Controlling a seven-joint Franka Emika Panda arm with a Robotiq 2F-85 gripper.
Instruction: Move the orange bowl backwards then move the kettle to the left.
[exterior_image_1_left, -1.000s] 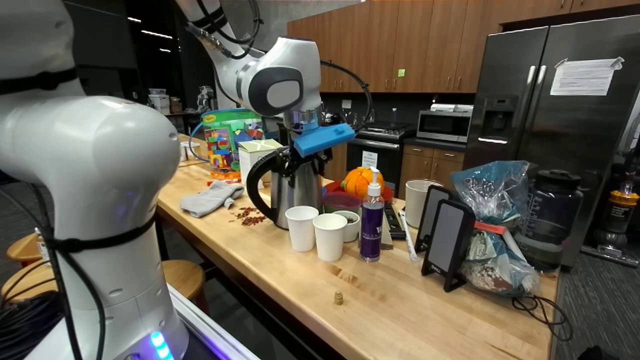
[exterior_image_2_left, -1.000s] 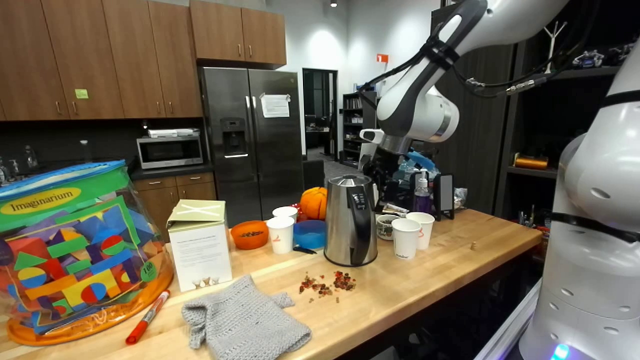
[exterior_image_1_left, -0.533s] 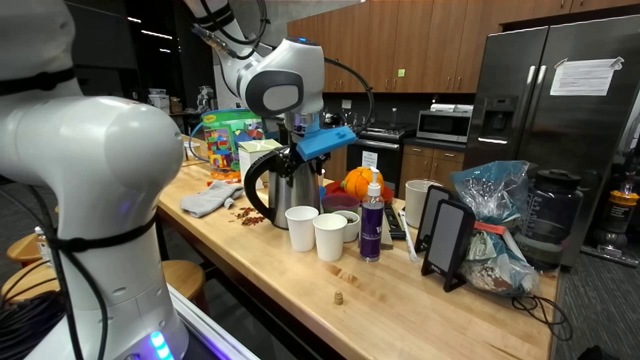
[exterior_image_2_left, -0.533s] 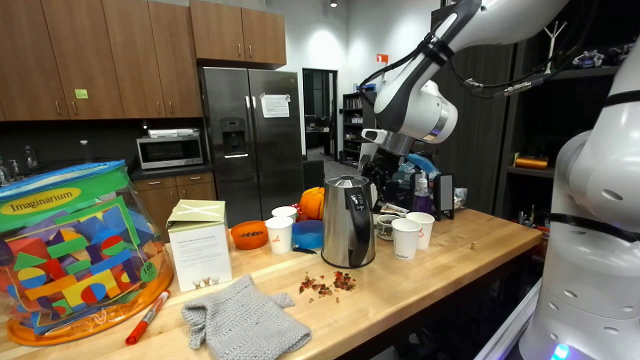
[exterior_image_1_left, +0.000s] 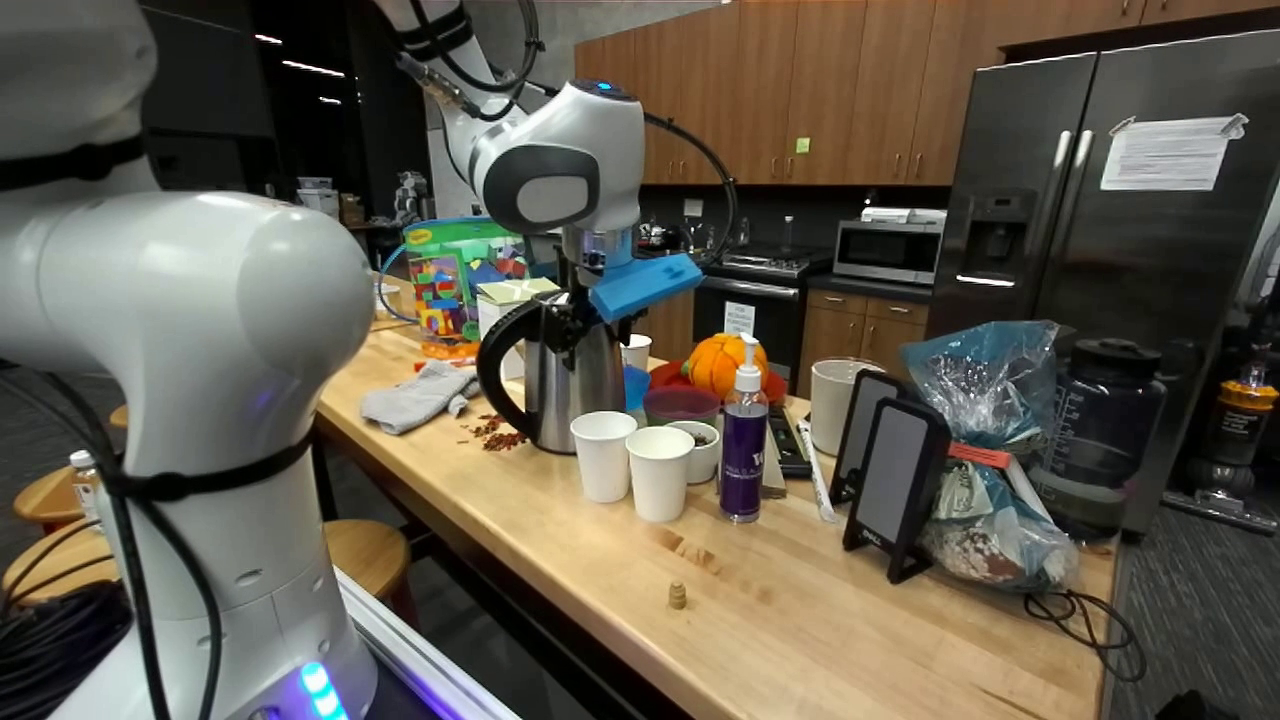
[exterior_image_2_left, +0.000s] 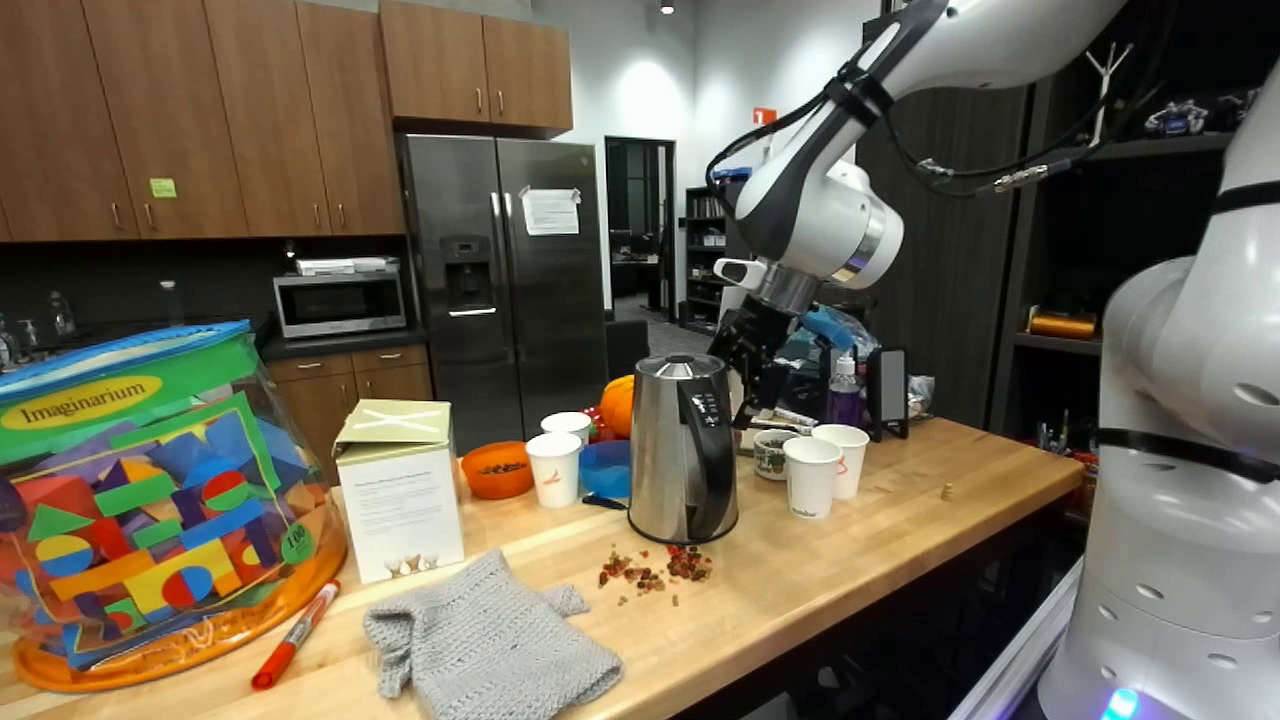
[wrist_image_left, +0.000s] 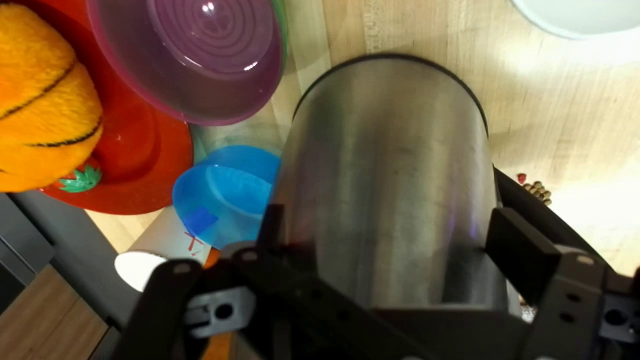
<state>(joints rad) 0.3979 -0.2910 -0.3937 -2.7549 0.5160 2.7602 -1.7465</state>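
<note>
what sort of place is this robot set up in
Most likely a kitchen, perhaps one in an office or lab: a two-door refrigerator, a countertop microwave and a range with an oven door show in the background.

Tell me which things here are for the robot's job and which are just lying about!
For the job:
round orange bowl
tall shiny steel kettle with black handle
black two-fingered gripper

Just lying about:
grey knitted cloth
slim red marker
plush orange pumpkin
purple pump bottle
</note>
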